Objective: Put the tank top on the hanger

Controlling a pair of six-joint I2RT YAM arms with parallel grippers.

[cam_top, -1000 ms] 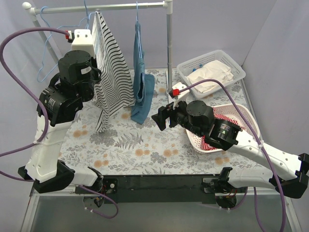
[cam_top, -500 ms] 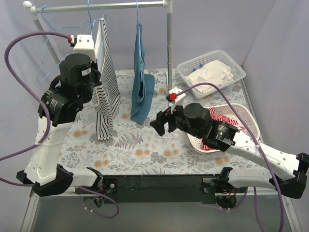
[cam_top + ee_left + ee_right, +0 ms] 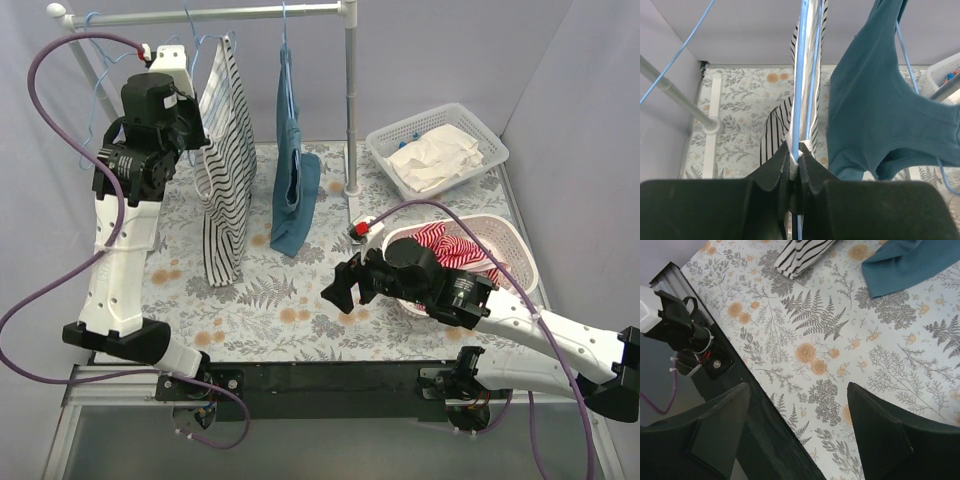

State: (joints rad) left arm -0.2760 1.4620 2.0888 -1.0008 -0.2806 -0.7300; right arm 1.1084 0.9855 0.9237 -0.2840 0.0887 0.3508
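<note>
The tank top (image 3: 225,170), white with thin black stripes, hangs on a light-blue wire hanger (image 3: 800,75) just below the rail (image 3: 250,12). Its hem rests on the table. My left gripper (image 3: 200,100) is raised high and is shut on the hanger wire and a fold of the top's white fabric, as the left wrist view (image 3: 796,150) shows. The striped fabric (image 3: 775,140) hangs beyond the jaws. My right gripper (image 3: 340,285) is open and empty, low over the table (image 3: 797,425). The top's hem (image 3: 800,255) shows at that view's upper edge.
A teal-blue garment (image 3: 292,190) hangs on the rail right of the tank top. Spare blue hangers (image 3: 95,100) hang at the rail's left end. A white basket (image 3: 440,110) holds white cloth at back right. A nearer basket (image 3: 520,250) holds a red-and-white striped garment (image 3: 450,245).
My left arm has lowered the hanger and tank top slightly, and the top now hangs straighter. My right gripper has drawn back towards the near edge.
</note>
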